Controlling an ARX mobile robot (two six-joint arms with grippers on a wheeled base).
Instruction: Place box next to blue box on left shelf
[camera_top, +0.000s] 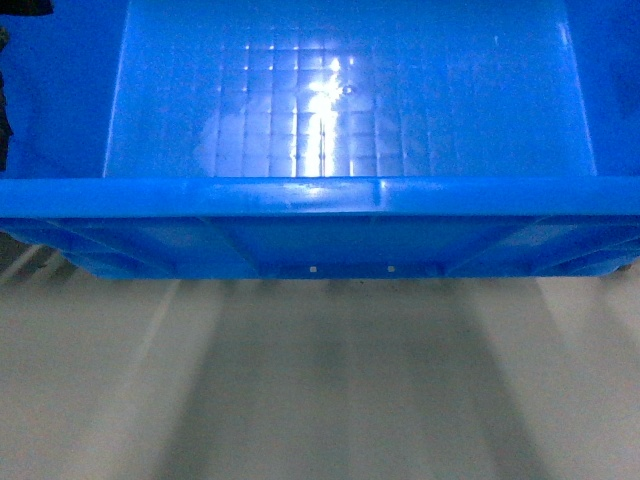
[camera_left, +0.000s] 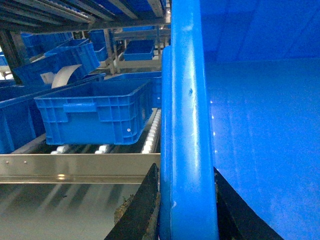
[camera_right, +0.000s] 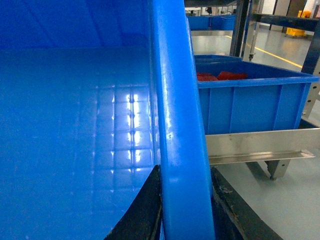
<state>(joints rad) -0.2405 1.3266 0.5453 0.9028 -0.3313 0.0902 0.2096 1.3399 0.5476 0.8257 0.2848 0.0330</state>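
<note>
The box (camera_top: 320, 110) is a big bright-blue crate that fills the top of the head view, held off the floor, with its grid floor shining. My left gripper (camera_left: 186, 210) is shut on the box's left rim (camera_left: 187, 125), one black finger on each side. My right gripper (camera_right: 182, 210) is shut on the right rim (camera_right: 175, 100) in the same way. In the left wrist view the left shelf (camera_left: 80, 167) lies ahead, with white rollers behind a metal front rail. A blue box (camera_left: 92, 117) stands on those rollers.
More blue crates (camera_left: 55, 60) sit on racks behind and above the roller shelf. To the right, a blue crate (camera_right: 255, 97) holding red items rests on a metal rail (camera_right: 260, 145). Grey floor (camera_top: 320, 390) lies under the held box.
</note>
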